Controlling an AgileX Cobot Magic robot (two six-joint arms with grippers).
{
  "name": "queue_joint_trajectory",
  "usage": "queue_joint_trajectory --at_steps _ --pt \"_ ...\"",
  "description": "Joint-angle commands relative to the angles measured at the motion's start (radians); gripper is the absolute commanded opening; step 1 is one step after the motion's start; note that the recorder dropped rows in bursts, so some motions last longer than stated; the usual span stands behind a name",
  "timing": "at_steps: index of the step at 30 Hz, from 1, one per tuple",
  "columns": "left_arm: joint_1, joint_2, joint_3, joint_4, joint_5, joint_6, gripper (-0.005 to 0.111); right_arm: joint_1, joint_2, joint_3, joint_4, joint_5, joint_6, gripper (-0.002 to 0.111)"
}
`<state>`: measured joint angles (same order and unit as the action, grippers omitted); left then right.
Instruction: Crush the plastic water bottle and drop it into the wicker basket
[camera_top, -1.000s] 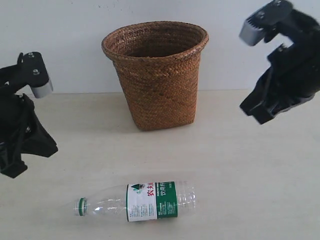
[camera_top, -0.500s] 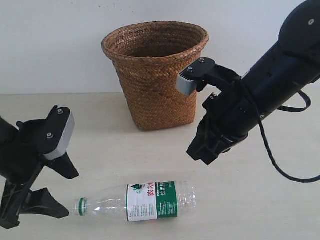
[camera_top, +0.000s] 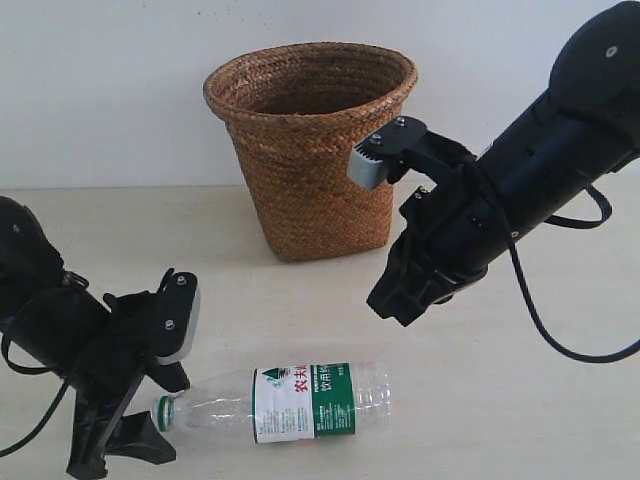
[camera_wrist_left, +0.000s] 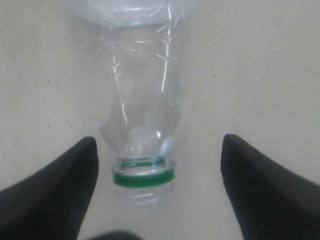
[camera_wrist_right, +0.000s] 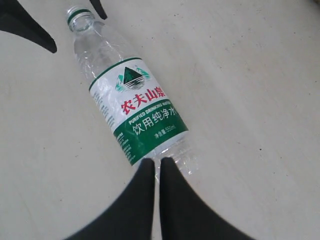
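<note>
Plastic water bottle on side, near centre, neck left; L gripper fingers apart astride neck; R gripper fingers together above base end; wicker basket far centre.

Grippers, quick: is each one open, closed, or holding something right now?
Left gripper: open, either side of the plastic water bottle neck, not gripping.
Right gripper: closed, empty.

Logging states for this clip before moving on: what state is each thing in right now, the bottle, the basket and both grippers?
plastic water bottle: lying on its side on the table, no cap visible, body not flattened.
wicker basket: upright; nothing visible inside from this angle.
left gripper: open, fingers either side of the bottle's neck, not touching it.
right gripper: shut, clear of the bottle near its base end, holding nothing.
</note>
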<state>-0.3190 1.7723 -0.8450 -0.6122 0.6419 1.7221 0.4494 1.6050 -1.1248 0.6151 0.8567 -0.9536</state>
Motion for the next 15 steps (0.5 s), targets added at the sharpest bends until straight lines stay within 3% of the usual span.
queue_joint_trajectory --at_steps 1,10,15 --pt "-0.008 0.035 0.006 -0.015 -0.038 0.006 0.064 0.004 0.002 -0.004 0.008 -0.003 -0.003 0.000" --pt "-0.008 0.042 0.006 -0.065 -0.063 0.047 0.063 0.004 0.058 -0.004 0.061 -0.006 0.002 0.000" --pt "-0.008 0.042 0.006 -0.060 -0.063 0.047 0.046 0.004 0.106 -0.004 0.104 -0.038 0.000 0.000"
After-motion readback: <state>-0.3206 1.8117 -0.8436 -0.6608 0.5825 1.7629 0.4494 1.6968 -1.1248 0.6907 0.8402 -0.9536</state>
